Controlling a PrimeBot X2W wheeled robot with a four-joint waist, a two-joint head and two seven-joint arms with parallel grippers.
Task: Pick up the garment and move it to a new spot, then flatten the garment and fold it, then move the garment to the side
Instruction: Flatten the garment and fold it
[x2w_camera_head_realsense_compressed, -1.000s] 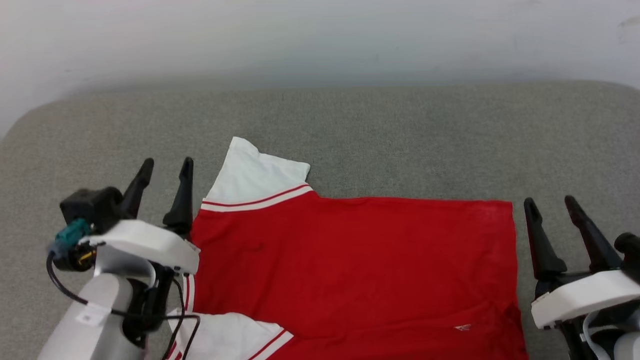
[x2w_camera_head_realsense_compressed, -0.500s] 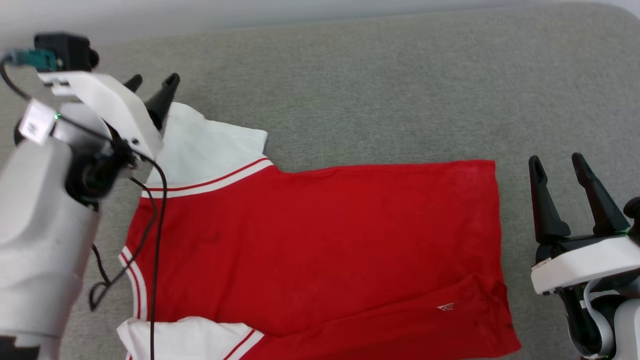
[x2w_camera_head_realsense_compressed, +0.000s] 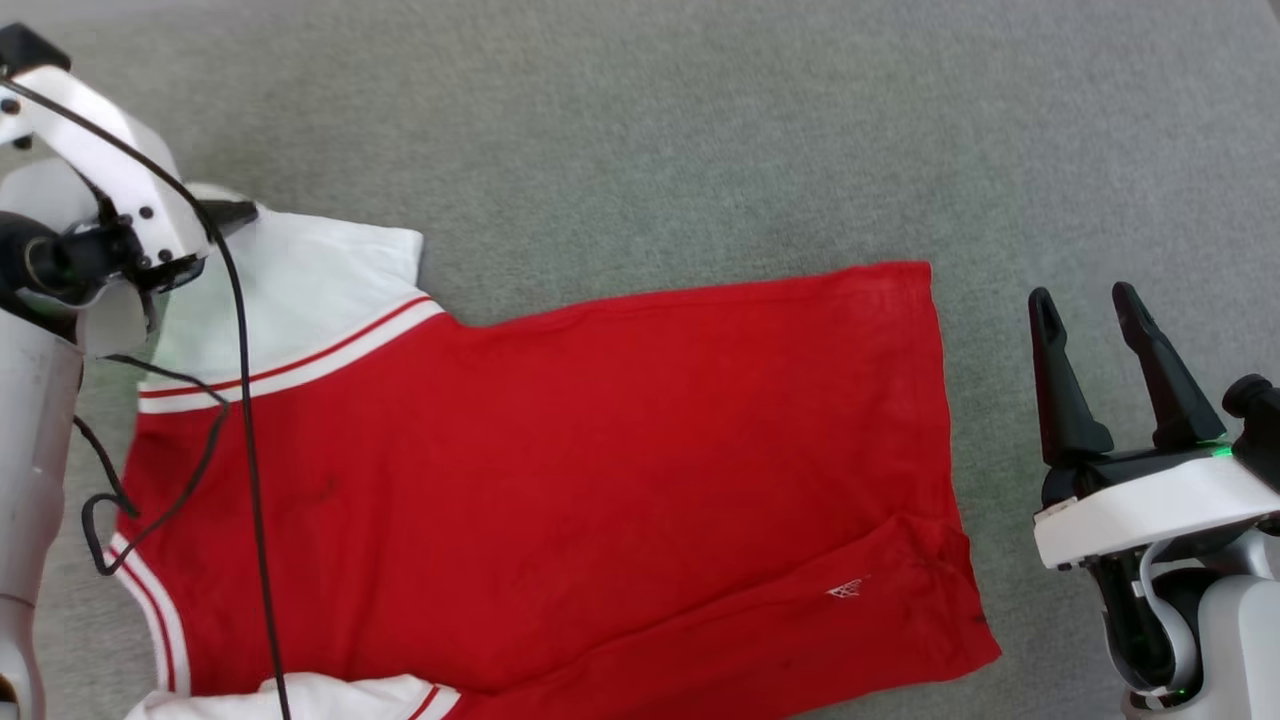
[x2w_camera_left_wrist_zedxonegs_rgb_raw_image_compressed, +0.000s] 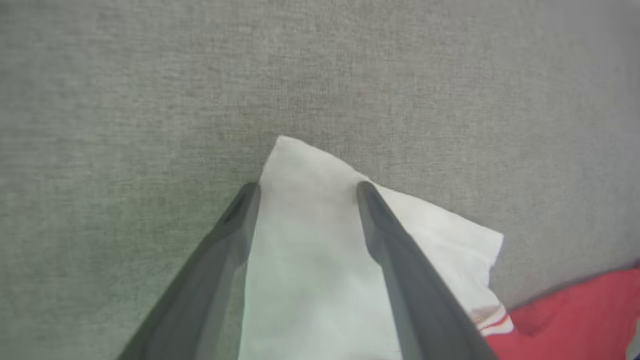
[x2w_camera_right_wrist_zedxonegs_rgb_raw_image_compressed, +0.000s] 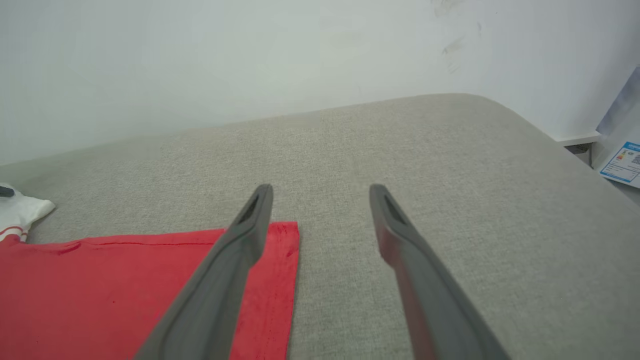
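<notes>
The garment (x2w_camera_head_realsense_compressed: 560, 450) lies spread flat on the grey padded surface, plain red side up, with one white sleeve (x2w_camera_head_realsense_compressed: 300, 280) reaching to the upper left. My left gripper (x2w_camera_left_wrist_zedxonegs_rgb_raw_image_compressed: 308, 187) is open, its two fingers straddling that sleeve (x2w_camera_left_wrist_zedxonegs_rgb_raw_image_compressed: 310, 250) near its far corner; whether they touch the cloth is unclear. In the head view the wrist hides most of it, and one dark finger (x2w_camera_head_realsense_compressed: 232, 213) shows over the sleeve. My right gripper (x2w_camera_head_realsense_compressed: 1085, 295) stands open and empty just right of the garment's hem. Its left finger (x2w_camera_right_wrist_zedxonegs_rgb_raw_image_compressed: 235, 260) stands clear of the hem corner (x2w_camera_right_wrist_zedxonegs_rgb_raw_image_compressed: 285, 240).
The grey padded surface (x2w_camera_head_realsense_compressed: 700, 130) stretches beyond and to the right of the garment. A second white sleeve (x2w_camera_head_realsense_compressed: 330, 695) shows at the bottom edge. A pale wall (x2w_camera_right_wrist_zedxonegs_rgb_raw_image_compressed: 250, 60) rises behind the surface, and a printed sheet (x2w_camera_right_wrist_zedxonegs_rgb_raw_image_compressed: 622, 160) leans off its right end.
The head camera has tilted down, so the whole picture shifted. My left arm has reached forward from beside the shoulder to the far sleeve's end. The right gripper has kept its place by the hem.
</notes>
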